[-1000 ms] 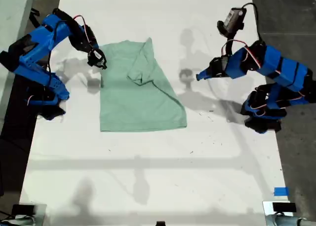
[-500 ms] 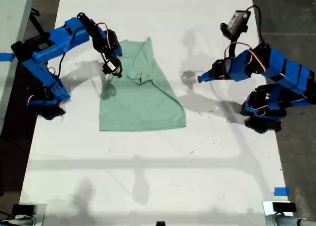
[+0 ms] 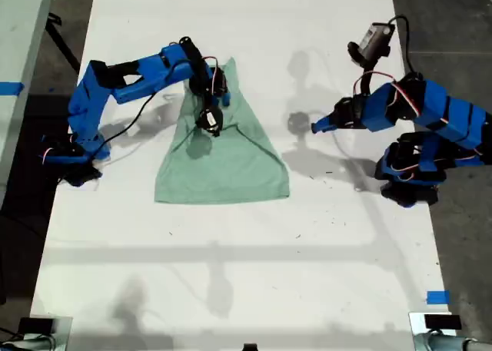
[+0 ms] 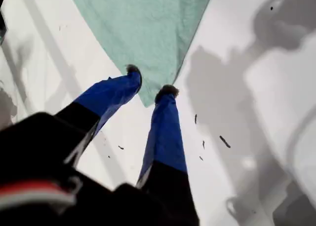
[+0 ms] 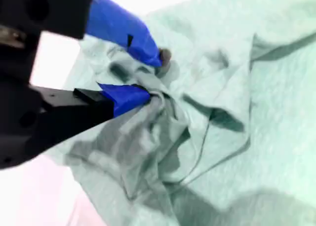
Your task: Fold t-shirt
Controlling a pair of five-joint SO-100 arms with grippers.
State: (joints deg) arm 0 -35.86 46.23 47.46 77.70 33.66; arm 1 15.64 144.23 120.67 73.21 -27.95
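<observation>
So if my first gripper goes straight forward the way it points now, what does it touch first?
Most likely the t-shirt. My first gripper is open and points at the shirt's near corner, just ahead of its fingertips, with white table below. How high it hangs is unclear.

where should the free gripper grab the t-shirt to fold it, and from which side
Probably the t-shirt's corner nearest my first gripper, at its hem toward the exterior view's right: that edge lies flat and unbunched. Come in low from that side, jaws open. My second gripper sits at the rumpled upper part.
</observation>
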